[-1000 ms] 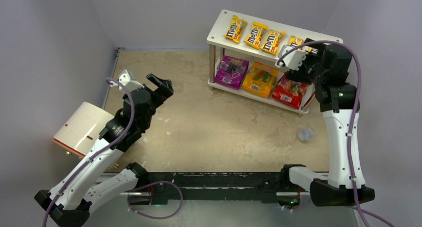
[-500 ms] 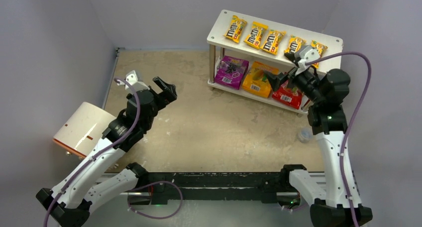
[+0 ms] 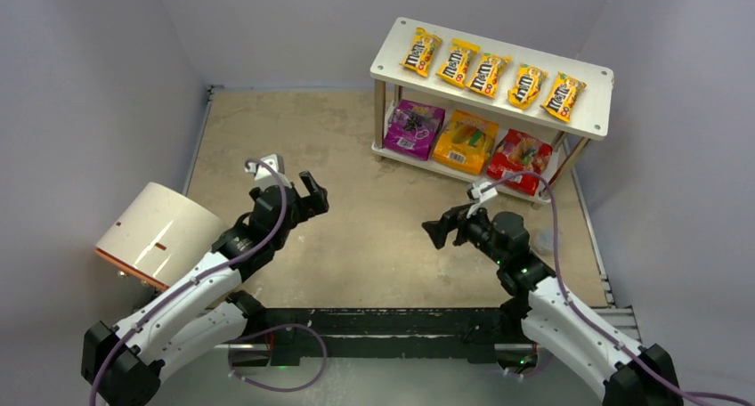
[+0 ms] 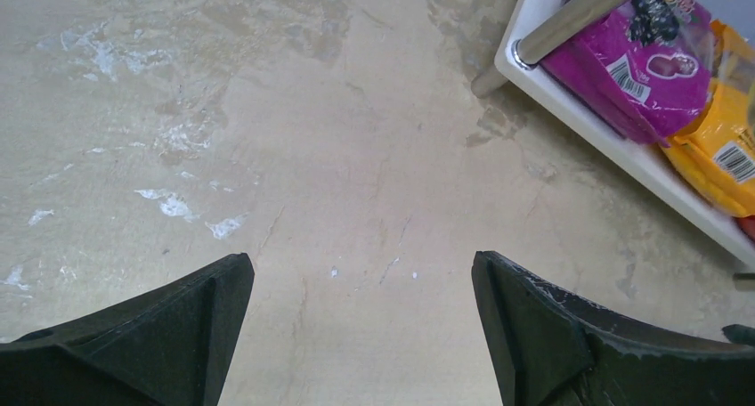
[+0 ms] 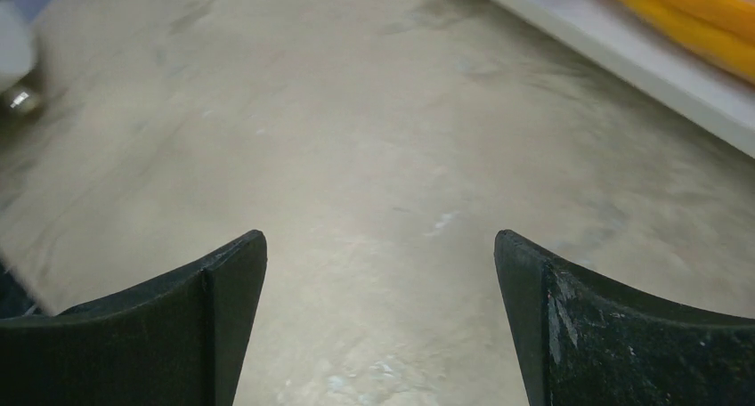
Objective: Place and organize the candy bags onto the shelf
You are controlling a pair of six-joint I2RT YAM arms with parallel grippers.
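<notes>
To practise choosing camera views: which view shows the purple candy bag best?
The top external view: the purple candy bag shows almost whole on the shelf's lower board. The left wrist view shows it closer, but a post crosses it. The right wrist view shows at most a sliver.

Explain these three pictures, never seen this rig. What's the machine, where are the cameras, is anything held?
These are two robot arms bolted at the near edge of a table, each ending in a two-finger gripper. The wide picture comes from a fixed camera above and behind them. The other two come from a camera on each wrist, looking out between that arm's own black fingers. The left gripper and the right gripper are both open and hold nothing. At the far side stands a two-tier shelf: five yellow M&M's packets in a row on top, and a purple pouch, an orange pouch and a red pouch below. A white-and-tan cylinder lies at the left.
</notes>
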